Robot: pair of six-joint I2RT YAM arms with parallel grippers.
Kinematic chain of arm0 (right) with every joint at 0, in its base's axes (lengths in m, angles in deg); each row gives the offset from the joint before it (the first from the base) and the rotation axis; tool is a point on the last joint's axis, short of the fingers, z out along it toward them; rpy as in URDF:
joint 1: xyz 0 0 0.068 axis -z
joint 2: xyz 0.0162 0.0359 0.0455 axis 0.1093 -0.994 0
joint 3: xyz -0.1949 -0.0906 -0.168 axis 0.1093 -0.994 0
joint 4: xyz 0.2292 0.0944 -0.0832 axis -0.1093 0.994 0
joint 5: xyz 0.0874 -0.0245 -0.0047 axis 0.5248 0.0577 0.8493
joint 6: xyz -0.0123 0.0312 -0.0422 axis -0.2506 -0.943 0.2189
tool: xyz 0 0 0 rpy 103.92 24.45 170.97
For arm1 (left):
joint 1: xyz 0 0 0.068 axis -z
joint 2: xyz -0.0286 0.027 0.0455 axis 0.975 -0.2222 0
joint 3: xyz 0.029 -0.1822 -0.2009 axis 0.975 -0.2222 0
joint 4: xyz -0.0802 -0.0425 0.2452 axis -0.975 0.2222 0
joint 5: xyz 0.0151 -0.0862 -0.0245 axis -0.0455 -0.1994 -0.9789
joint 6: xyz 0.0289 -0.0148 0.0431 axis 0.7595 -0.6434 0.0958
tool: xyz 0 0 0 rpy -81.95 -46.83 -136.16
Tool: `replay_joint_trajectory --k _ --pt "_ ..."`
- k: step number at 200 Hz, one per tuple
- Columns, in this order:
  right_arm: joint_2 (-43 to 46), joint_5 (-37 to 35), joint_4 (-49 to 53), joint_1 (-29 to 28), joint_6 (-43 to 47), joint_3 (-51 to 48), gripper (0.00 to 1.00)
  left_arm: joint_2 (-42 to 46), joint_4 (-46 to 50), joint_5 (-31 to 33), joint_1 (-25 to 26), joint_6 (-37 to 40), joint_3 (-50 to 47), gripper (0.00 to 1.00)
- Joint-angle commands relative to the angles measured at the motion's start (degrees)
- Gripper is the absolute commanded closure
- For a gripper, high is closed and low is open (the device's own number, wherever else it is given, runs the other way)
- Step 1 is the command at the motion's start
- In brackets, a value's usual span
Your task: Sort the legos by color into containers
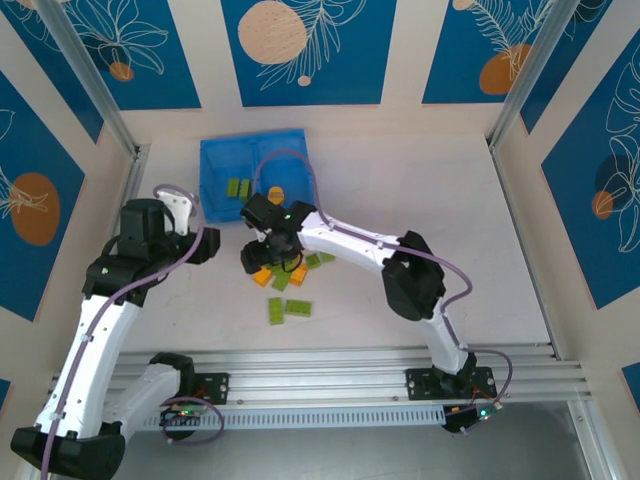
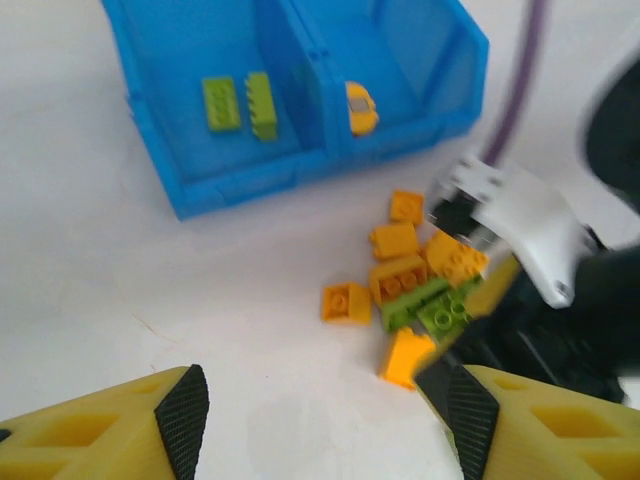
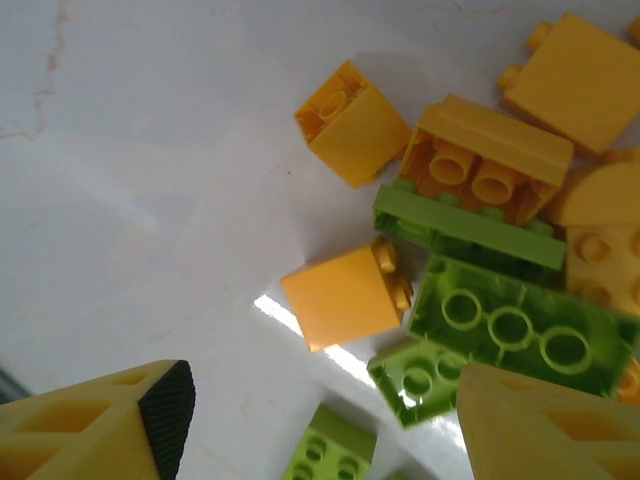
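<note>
Right gripper [image 3: 320, 405] fingertips sit at the bottom corners of its wrist view, jaws parted and clasping nothing. Between them a lime brick [image 3: 325, 450] lies on the worktop. Just beyond it an orange-yellow brick [image 3: 345, 297] rests on its side, touching neither finger.

The other legos [image 1: 285, 275] form a loose heap near the worktop's middle, colours mixed and several overturned (hollow undersides up). A stray lime pair [image 1: 288, 308] lies apart from the heap, toward the near edge.

Left gripper [image 2: 320, 405] hangs over bare worktop to the heap's left, jaws spread and empty. The heap is ahead of them, not between.

Blue tray [image 2: 250, 190] sits near the far edge, left of centre. Its left compartment holds two sorted lime bricks [image 2: 240, 103]. Its right compartment holds one orange-yellow piece [image 2: 361, 107] close to the divider.
</note>
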State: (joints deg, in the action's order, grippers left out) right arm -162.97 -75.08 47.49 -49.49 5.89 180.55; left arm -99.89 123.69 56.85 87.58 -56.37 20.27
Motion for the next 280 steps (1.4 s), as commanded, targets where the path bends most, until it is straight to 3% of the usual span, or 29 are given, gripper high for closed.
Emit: replay_joint_trajectory --k 1,107,171,189,215,242,263,280 --pt "-2.14 -0.98 0.55 -1.41 2.7 3.12 0.29 0.85 -0.04 -4.48 0.37 1.12 -0.98 0.31" --pt "-12.66 -6.24 2.56 -3.52 10.33 7.15 0.33 -0.61 -2.16 -4.43 0.39 -0.56 -1.61 0.24" --pt "-11.5 -4.32 3.03 -3.43 9.73 6.78 0.54 -0.98 -3.31 -5.52 0.33 -0.34 -3.07 0.22" --pt "-8.2 -2.81 2.25 -2.76 7.93 5.28 0.6 -0.84 -3.64 -8.5 0.38 0.79 -3.62 0.22" --pt "1.46 0.49 -3.66 -0.07 3.23 -2.57 0.61 0.24 -4.31 -14.39 0.32 2.86 -4.32 0.2" --pt "10.31 3.93 -9.49 4.17 0.13 -8.98 0.61 1.36 -7.08 -25.63 0.46 4.43 -5.39 0.19" --pt "13.23 5.32 -12.65 7.82 -0.76 -10.06 0.61 1.2 -9.94 -32.94 0.75 3.7 -6.0 0.17" --pt "12.13 3.66 -13.02 10.41 -0.27 -6.93 0.61 0.85 -12.17 -34.47 1.42 2.01 -6.68 0.16"
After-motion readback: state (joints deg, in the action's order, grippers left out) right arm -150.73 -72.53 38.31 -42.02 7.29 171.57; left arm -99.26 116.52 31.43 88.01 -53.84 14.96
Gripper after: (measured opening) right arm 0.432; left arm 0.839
